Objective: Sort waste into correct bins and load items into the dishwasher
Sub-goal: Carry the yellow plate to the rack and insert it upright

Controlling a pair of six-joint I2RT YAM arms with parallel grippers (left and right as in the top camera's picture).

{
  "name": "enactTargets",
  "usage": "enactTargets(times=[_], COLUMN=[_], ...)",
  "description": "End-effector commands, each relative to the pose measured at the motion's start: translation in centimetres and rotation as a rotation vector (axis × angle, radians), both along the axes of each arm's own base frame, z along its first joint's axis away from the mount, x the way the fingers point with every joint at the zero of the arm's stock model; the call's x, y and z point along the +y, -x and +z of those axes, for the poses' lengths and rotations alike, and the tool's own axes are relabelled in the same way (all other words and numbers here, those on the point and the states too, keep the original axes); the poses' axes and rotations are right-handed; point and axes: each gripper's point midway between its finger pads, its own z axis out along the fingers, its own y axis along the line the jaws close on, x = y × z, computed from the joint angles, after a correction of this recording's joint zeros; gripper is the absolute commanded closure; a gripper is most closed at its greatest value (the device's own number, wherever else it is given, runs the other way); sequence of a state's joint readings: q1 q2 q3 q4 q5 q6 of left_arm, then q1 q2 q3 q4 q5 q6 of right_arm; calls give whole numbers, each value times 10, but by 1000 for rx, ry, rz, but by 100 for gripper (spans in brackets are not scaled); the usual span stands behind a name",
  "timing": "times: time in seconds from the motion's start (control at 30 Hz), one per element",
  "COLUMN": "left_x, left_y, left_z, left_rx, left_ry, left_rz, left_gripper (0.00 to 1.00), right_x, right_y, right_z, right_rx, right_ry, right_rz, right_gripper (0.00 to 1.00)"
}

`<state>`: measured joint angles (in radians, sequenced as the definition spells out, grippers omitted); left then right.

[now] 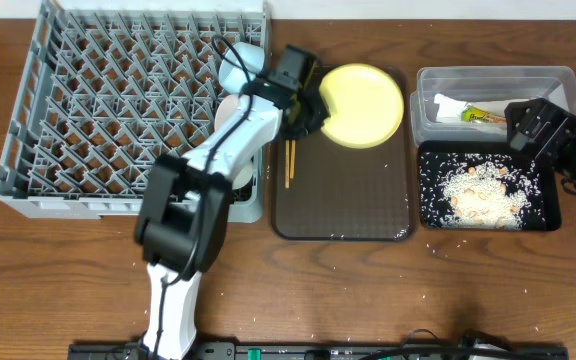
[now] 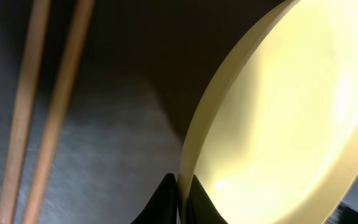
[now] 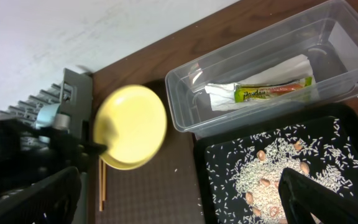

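Jaws of your left gripper (image 2: 182, 186) clamp the rim of the round yellow plate (image 1: 366, 104) over the flat dark brown tray (image 1: 343, 200). Your right gripper (image 3: 182, 202) stands with jaws apart.

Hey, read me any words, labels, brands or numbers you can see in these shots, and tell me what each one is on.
On the snack wrapper lying in the clear tub: dark print on its green part, too blurred to read.
No other text, number or sign shows in any view.
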<state>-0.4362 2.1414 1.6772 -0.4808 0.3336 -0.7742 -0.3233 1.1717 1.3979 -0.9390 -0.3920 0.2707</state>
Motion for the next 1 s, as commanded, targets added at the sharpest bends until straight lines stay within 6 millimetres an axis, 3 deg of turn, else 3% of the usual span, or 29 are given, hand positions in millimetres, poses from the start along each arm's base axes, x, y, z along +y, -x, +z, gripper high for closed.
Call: enactTargets(times=[0.0,0.1,0.23,0.37,0.5,0.67,0.83,0.97], left_x=[-5,6,37,98,170,235,290,321], left_y=[-2,-4,-10,-18,-20,-24,-24,-21], left_z=[74,109,152,175,180,176,174,174], left_rx=[-164,-254,-357,-407,-389,-374,-388,-383], left_ry=[62,66,57,-35,-132,-196,-350,-502], left_rz=[-77,-94,-76,32,176,261,311,362], left_gripper=[93,93,92,93,93,92,92,93], right_x=[-2,-2,-2,-2,-2,-2,-2,-2], right_y=[-1,-1,-1,-1,-1,-1,-1,-1], right_z=[2,2,2,2,2,2,2,2], right_rx=[-4,-4,-4,-4,-4,-4,-4,-4], right_ry=[-3,-3,-3,-3,-3,-3,-3,-3], right_rz=[-7,-7,-7,-7,-7,-7,-7,-7], right_gripper=[1,1,1,1,1,1,1,1])
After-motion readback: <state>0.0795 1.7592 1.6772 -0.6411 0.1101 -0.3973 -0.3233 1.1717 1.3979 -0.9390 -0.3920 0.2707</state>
